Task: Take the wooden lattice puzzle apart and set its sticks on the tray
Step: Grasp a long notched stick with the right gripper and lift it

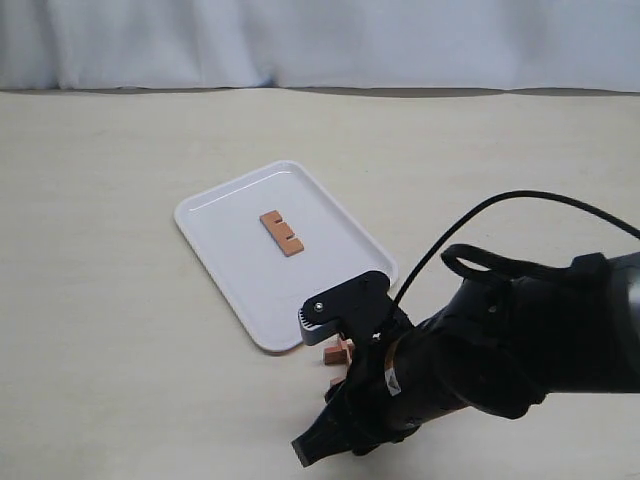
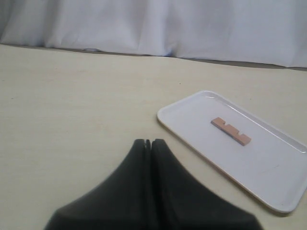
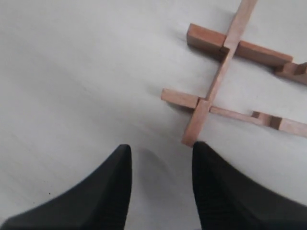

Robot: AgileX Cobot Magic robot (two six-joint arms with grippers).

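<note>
The white tray (image 1: 240, 275) lies mid-table and holds one notched reddish-brown stick (image 1: 281, 232), which also shows in the left wrist view as the stick (image 2: 230, 130) on the tray (image 2: 268, 167). What is left of the wooden lattice puzzle (image 3: 211, 88), one bar crossing two, rests on the table just off the tray's near corner, mostly hidden behind the right arm as the puzzle (image 1: 338, 352). My right gripper (image 3: 160, 151) is open, low over the table beside the crossing bar's end, holding nothing. My left gripper (image 2: 149, 142) is shut and empty, away from the tray.
A white curtain (image 1: 320, 40) hangs along the table's far edge. The right arm's black cable (image 1: 480, 215) loops above the table beside the tray.
</note>
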